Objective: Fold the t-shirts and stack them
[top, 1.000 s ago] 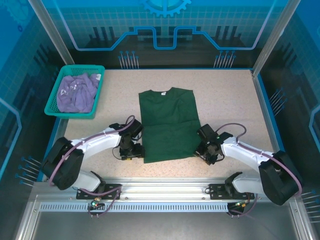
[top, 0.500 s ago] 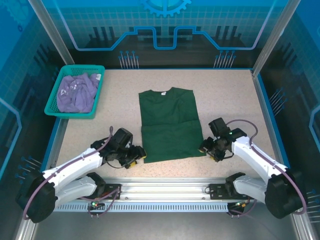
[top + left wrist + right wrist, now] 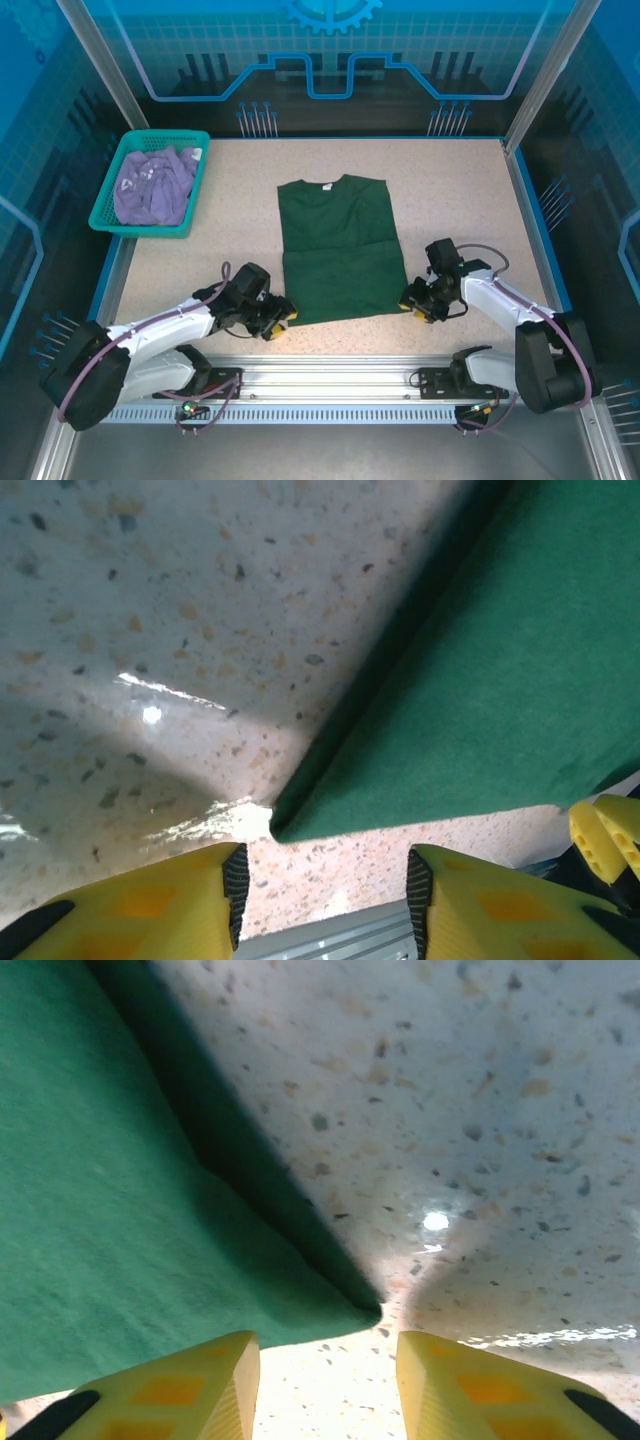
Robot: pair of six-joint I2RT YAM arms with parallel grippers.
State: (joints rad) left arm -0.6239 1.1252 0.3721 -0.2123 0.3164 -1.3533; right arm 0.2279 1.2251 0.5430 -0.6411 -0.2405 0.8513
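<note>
While green t-shirt (image 3: 340, 250) lies flat on worktop (image 3: 460, 200), sleeves tucked in, left hand (image 3: 325, 872) and right hand (image 3: 328, 1360) sit spread at near hem corners, nothing pinched. Step, likely: hem-to-collar fold. Next: pinch both corners, lift evenly. Purple t-shirt (image 3: 152, 185) bunched in basket (image 3: 112, 218).

Surface: I work over a beige, speckled, stone-like surface (image 3: 450, 200), blue-bordered at back and sides.
Back wall: a blue panel (image 3: 330, 60) with pale grid lines and a gear drawing faces me.
Frame: silver posts (image 3: 100, 70) slant at both sides.
Near edge: a grey metal rail (image 3: 330, 375) runs along my side.
Light: white glare (image 3: 150, 715) shines on the surface.
</note>
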